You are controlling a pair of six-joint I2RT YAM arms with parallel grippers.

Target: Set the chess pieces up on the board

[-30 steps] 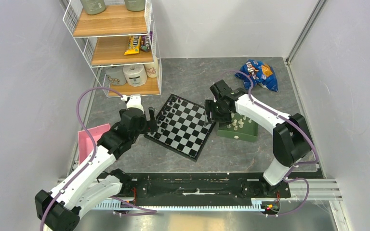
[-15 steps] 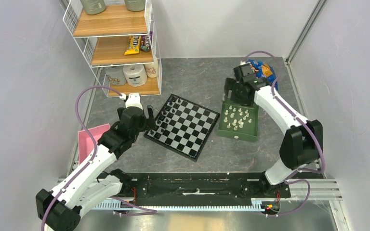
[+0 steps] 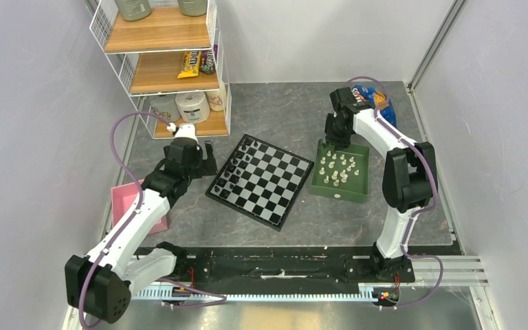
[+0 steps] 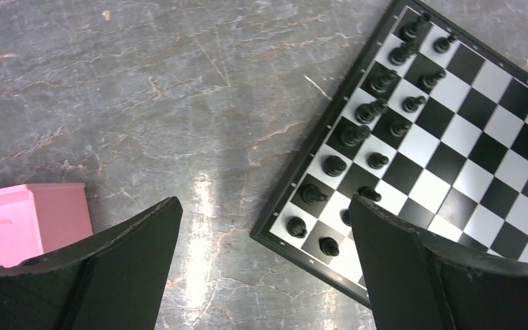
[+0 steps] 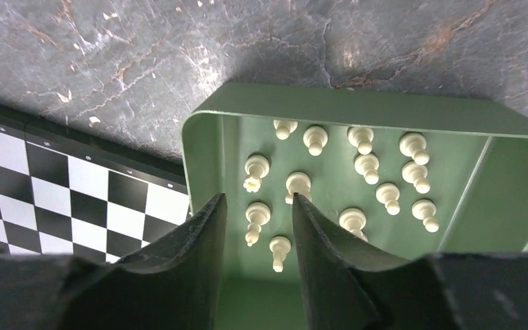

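The board (image 3: 260, 180) lies mid-table, with black pieces (image 4: 333, 165) in two rows along its left side; no cream pieces stand on it. Several cream-white chess pieces (image 3: 339, 168) stand in the green tray (image 3: 359, 187) just right of the board. My right gripper (image 3: 335, 135) hovers over the tray's far end. In the right wrist view it is (image 5: 258, 199) open with a narrow gap and empty, above the pieces (image 5: 315, 139), with the board's corner (image 5: 75, 199) to its left. My left gripper (image 3: 192, 152) is wide open and empty (image 4: 265, 203), over bare table left of the board (image 4: 481, 137).
A pink box (image 3: 127, 199) sits by the left arm and shows in the left wrist view (image 4: 27, 220). A wire shelf rack (image 3: 165, 62) with rolls and snacks stands at the back left. A blue snack bag (image 3: 372, 103) lies behind the tray.
My right gripper has moved from the board's right edge back and right to the tray's far end. My left gripper has drawn back left, away from the board's edge.
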